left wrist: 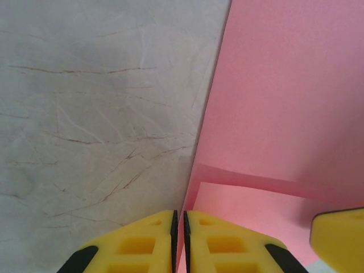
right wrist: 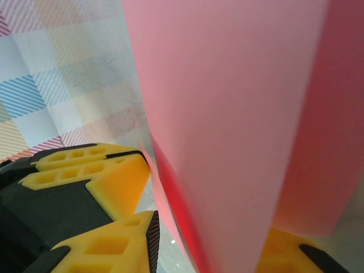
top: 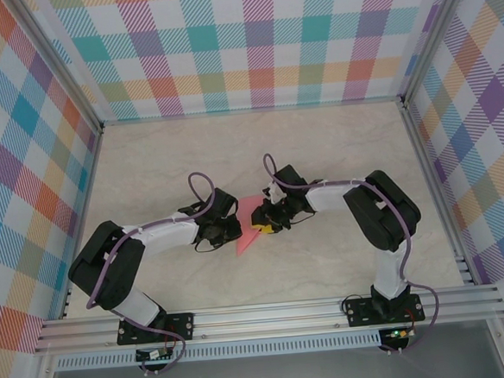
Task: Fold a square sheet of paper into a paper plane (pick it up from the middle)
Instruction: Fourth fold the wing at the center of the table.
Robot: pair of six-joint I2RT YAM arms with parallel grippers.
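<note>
The left claw [left wrist: 180, 220] has its yellow fingers slightly apart, with a narrow gap. Its wrist view shows the edge of the square sheet of paper [left wrist: 273, 102] running straight down into that gap, but it does not grip the sheet, with the pale veined bench [left wrist: 85, 114] lying bare to the left. At the lower right of that view pokes a yellow fingertip [left wrist: 341, 239] of the right claw [right wrist: 213, 227]. The right wrist view adds what the left cannot: its jaws stand apart, one finger on each side of a tall raised fold of the salmon-pink sheet. The left pad sits just beside the paper, though I cannot tell whether it presses. That view also catches the left claw's fingers from the side, at the paper's left, with the plaid wall [right wrist: 57, 85] beyond. From above the jaws are too small to read, but the setting is plain. Both claws meet nose to nose near the middle of the bench, and the sheet is a small pointed pink shape between them, its tip toward the near edge.
</note>
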